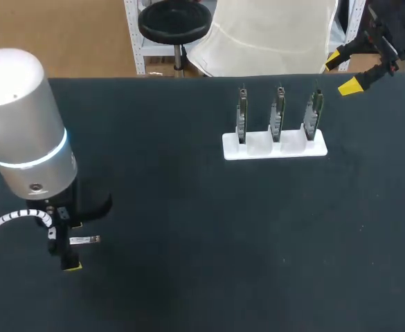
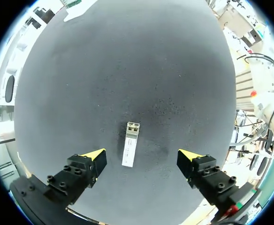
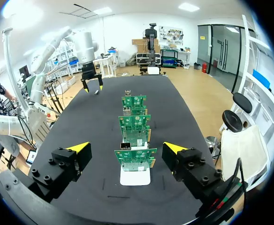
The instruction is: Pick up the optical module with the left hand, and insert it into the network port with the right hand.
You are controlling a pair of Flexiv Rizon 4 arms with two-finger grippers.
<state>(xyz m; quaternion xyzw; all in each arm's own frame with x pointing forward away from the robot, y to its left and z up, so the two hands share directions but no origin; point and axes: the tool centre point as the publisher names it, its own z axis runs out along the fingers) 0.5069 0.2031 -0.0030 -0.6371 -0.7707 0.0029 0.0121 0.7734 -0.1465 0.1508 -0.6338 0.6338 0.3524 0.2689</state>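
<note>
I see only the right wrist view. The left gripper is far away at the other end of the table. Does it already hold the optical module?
Observer: No. The left wrist view shows the optical module lying flat on the table, between the open fingers of the left gripper, touching neither.
Operator: How is my right gripper placed to the boards?
Observer: In the head view the right gripper, open, hangs at the table's far edge, behind the rightmost board in the white holder.

No legible text or numbers.
</note>
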